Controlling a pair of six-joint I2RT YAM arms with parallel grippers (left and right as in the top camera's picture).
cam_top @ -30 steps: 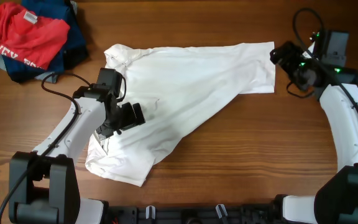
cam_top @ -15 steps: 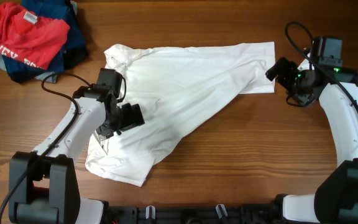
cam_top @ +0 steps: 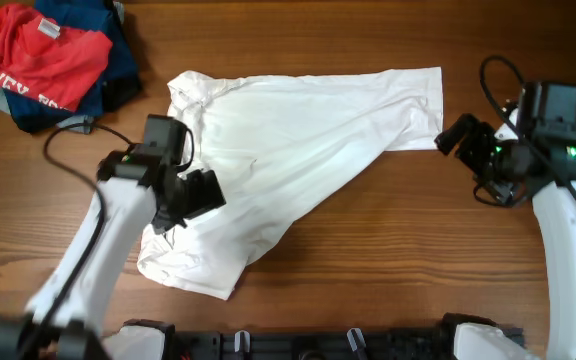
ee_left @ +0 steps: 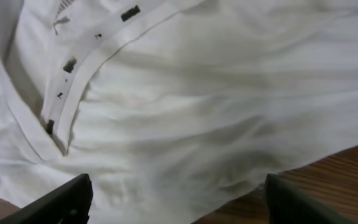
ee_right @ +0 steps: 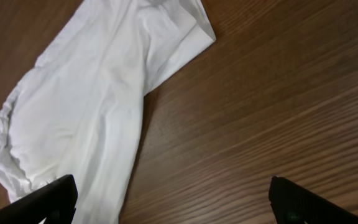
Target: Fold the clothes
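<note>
The white T-shirt (cam_top: 298, 140) lies wrinkled and partly doubled over across the middle of the wooden table. Its collar (ee_left: 82, 62), with small dark marks, shows in the left wrist view. My left gripper (cam_top: 205, 191) is open and hovers over the shirt's left part, holding nothing; cloth and a strip of table lie between its fingers (ee_left: 176, 205). My right gripper (cam_top: 453, 136) is open and empty just right of the shirt's right edge. In the right wrist view it (ee_right: 176, 205) is over bare wood, with the shirt (ee_right: 92, 106) to its left.
A pile with a red printed shirt (cam_top: 38, 50) on dark navy garments (cam_top: 118, 80) sits at the back left corner. Black cables loop by both arms.
My right gripper has moved toward the table's front, away from the shirt's far right corner. My left arm has shifted slightly left; its gripper stays over the shirt.
</note>
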